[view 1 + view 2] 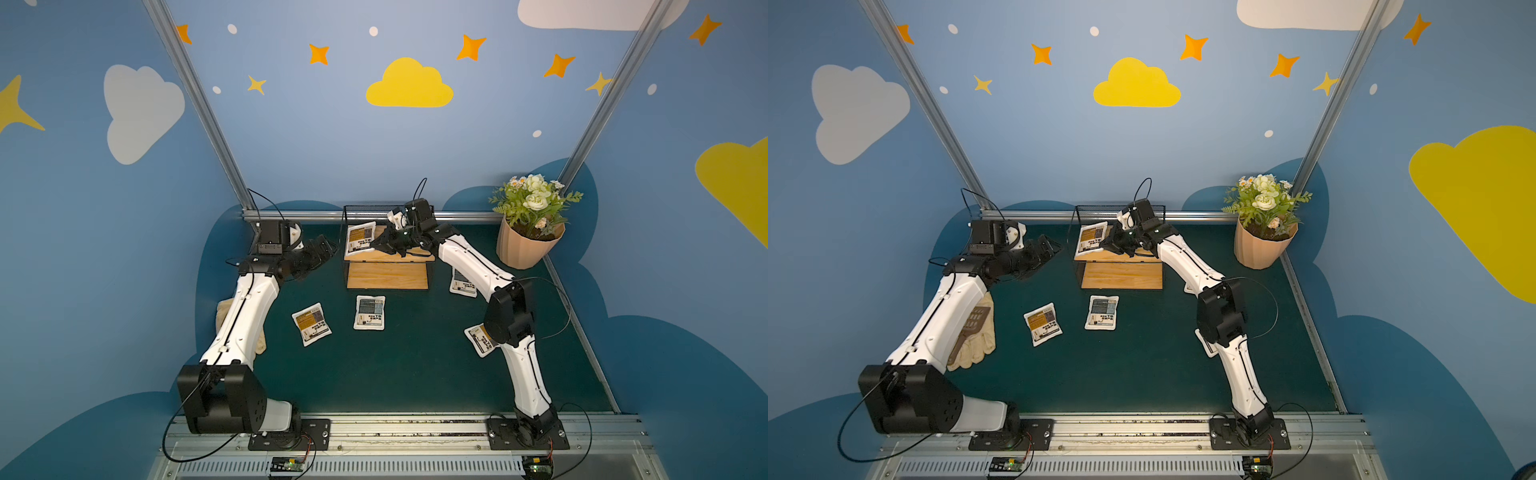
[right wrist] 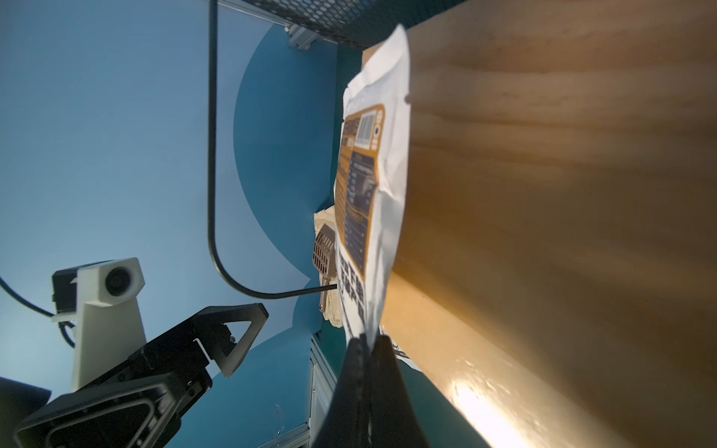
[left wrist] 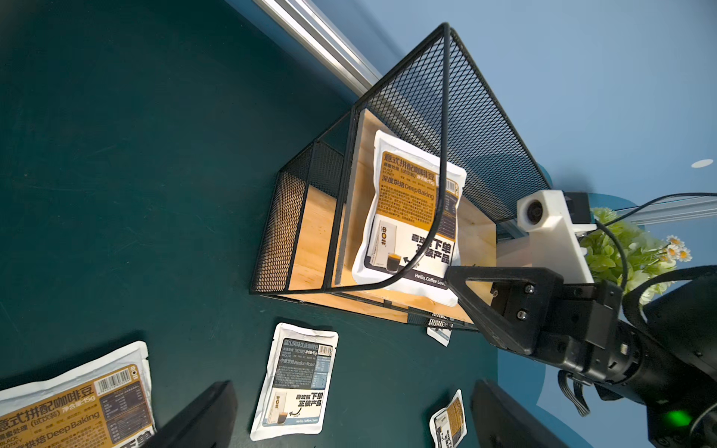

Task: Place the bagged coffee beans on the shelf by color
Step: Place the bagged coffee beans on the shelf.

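Bag [image 2: 372, 186], orange label, clamped at its corner in right gripper [image 2: 368, 343], jaws together on the edge. Lies on top board [image 3: 477, 232] of shelf [image 1: 370, 212], at the left-arm end. Lower board [image 1: 386, 276] bare. Left gripper [image 1: 322, 249] beside shelf, jaws apart, holding nothing. Four more on mat [image 1: 395, 374]: orange bag [image 1: 311, 324], blue bag [image 1: 370, 312], second blue [image 1: 463, 282] and second orange [image 1: 478, 338], both partly hidden by right arm [image 1: 469, 257]. Step, probably: placing first orange, release pending. Next: open, back out straight without dragging it, then fetch another orange for same board; blues to lower.
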`<state>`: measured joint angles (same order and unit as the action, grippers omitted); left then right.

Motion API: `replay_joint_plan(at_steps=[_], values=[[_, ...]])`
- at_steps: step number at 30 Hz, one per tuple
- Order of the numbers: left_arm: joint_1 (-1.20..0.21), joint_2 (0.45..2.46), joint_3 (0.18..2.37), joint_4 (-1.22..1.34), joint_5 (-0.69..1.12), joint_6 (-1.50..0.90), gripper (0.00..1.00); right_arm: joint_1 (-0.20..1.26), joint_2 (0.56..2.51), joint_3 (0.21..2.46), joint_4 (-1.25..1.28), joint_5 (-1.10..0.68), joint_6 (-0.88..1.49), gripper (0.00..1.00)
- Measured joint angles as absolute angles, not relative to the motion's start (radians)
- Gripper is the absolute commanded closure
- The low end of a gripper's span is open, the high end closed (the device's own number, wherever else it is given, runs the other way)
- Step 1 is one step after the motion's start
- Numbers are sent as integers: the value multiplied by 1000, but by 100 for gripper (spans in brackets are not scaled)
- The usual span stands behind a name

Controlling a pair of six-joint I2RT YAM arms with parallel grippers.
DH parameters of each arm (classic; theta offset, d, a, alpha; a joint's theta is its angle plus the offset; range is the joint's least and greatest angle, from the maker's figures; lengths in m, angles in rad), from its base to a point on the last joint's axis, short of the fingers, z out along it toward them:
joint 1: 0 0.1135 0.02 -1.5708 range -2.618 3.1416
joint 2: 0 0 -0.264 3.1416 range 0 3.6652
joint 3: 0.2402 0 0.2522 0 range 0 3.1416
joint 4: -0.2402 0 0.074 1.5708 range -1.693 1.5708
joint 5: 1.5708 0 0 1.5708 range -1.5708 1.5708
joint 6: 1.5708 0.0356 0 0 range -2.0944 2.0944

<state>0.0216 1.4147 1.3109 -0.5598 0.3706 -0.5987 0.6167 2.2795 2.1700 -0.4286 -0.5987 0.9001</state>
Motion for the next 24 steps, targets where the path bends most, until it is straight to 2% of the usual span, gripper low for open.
replay_joint_plan(at_steps=[13,24], values=[[22,1415,1297,-545,378,-603,0,617,2362,2256,-442,-612,912,99],[22,1415,1278,-522,391,-610,0,616,2354,2251,-440,-607,906,48]])
